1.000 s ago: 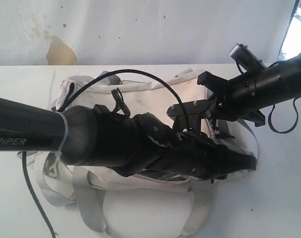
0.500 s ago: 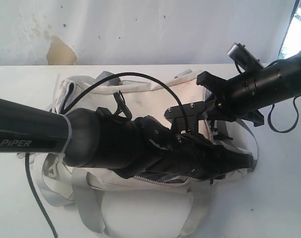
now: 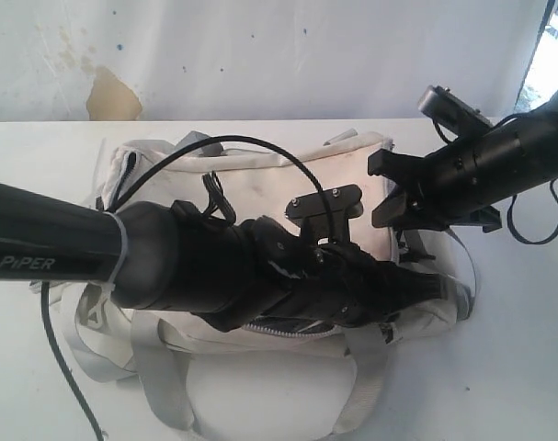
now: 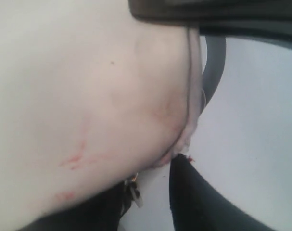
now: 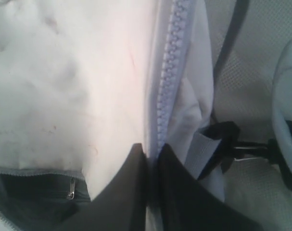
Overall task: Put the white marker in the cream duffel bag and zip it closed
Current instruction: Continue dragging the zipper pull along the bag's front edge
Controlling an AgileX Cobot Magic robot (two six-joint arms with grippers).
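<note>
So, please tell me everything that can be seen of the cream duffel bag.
The cream duffel bag is a large soft fabric bag, grubby, with faint red marks. It lies on the white table, with grey webbing straps spread around it. One grey zipper is closed up to the right gripper, which is shut on it; another opening gapes dark. The left arm lies across it.

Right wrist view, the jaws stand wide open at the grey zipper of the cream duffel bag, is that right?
Not quite. The right wrist view shows the right gripper with its jaws shut, not wide open. The two dark jaws meet at the line of the grey zipper. The rest holds: they are at the zipper of the cream duffel bag.
</note>
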